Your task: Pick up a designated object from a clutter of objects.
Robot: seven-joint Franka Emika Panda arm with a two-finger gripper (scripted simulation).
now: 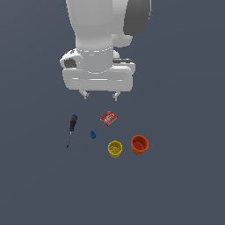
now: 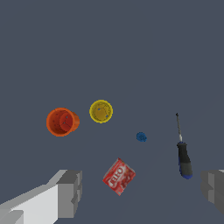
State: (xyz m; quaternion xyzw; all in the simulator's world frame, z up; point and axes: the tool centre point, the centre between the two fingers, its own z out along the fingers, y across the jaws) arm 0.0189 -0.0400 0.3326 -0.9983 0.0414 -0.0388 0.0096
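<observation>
Black-and-blue handle, thin dark shaft: the screwdriver (image 1: 70, 128) lies flat on the grey floor (image 1: 184, 184) at the exterior view's left, apart from the other 4 items. Nearest is the blue piece (image 1: 92, 134), then the red box (image 1: 108, 117); the yellow cup (image 1: 114, 149) and orange cup (image 1: 139, 144) sit farther off. The gripper (image 1: 100, 95) hangs above, released and holding nothing — nearer the box. A descent from here risks grabbing the box, and a grasp on the slim shaft could slip.
</observation>
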